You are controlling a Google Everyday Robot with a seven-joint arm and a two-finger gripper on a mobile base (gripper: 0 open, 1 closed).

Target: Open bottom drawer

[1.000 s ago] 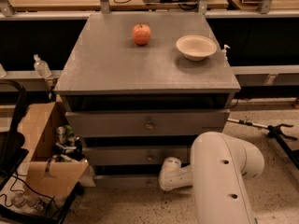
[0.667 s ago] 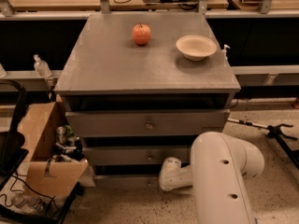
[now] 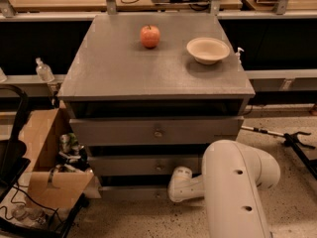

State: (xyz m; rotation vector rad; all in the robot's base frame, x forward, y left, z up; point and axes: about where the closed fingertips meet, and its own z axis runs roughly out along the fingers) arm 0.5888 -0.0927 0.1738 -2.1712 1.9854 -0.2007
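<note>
Camera view: white rounded tool point(image 3: 174, 183) beside flat grey bottom drawer point(image 3: 131, 192); grip cannot tell.

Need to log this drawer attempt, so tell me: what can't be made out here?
1. Gripper, camera view: low by the bottom drawer front; the robot's white arm covers it, so any grasp is unreadable.
2. Bottom drawer's right part: hidden behind that arm.
3. Cardboard box at left: contents too dim and small to name.

Dim warm overhead light; claw point(image 3: 174, 186) low, shadowed.
</note>
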